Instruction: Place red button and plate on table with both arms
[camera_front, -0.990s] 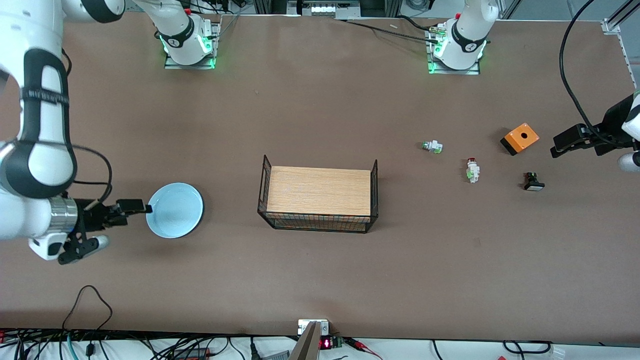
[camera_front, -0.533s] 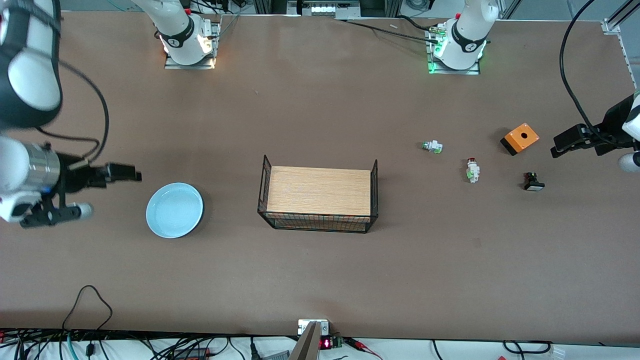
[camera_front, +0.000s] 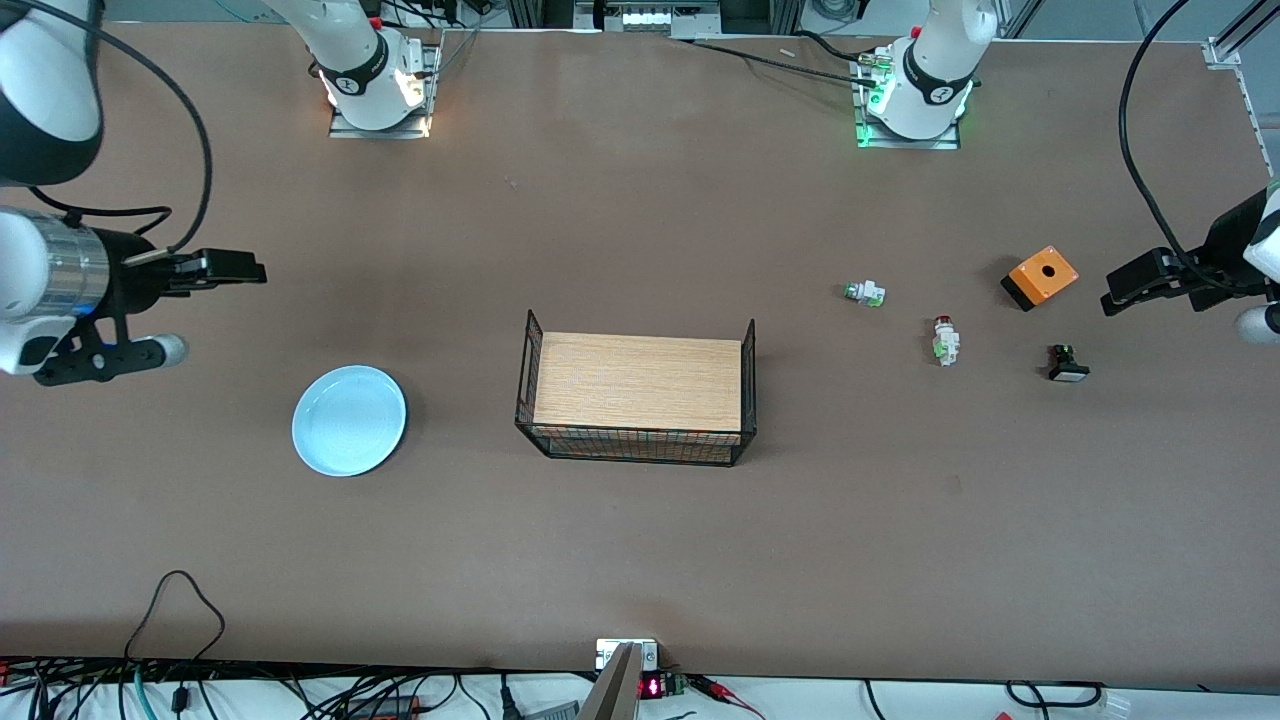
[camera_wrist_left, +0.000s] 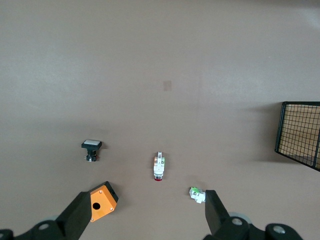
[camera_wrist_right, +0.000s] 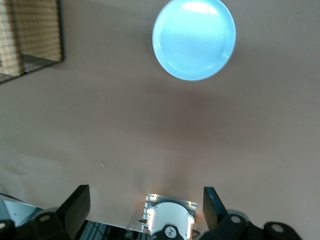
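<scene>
The pale blue plate (camera_front: 349, 420) lies flat on the brown table (camera_front: 640, 560) toward the right arm's end; it also shows in the right wrist view (camera_wrist_right: 194, 39). My right gripper (camera_front: 240, 270) is open and empty, up in the air over bare table, apart from the plate. The red button (camera_front: 945, 341) lies on its side on the table toward the left arm's end; it also shows in the left wrist view (camera_wrist_left: 159, 166). My left gripper (camera_front: 1125, 290) is open and empty, waiting at the table's end beside the orange box.
A light wood board with black mesh sides (camera_front: 637, 388) stands mid-table. An orange box (camera_front: 1040, 277), a green-capped switch (camera_front: 865, 293) and a black switch with white cap (camera_front: 1066, 364) lie around the red button. Cables run along the near edge.
My right gripper has let go of the plate's rim, risen and drawn away toward its base. The plate stays flat on the table. The left arm has not moved.
</scene>
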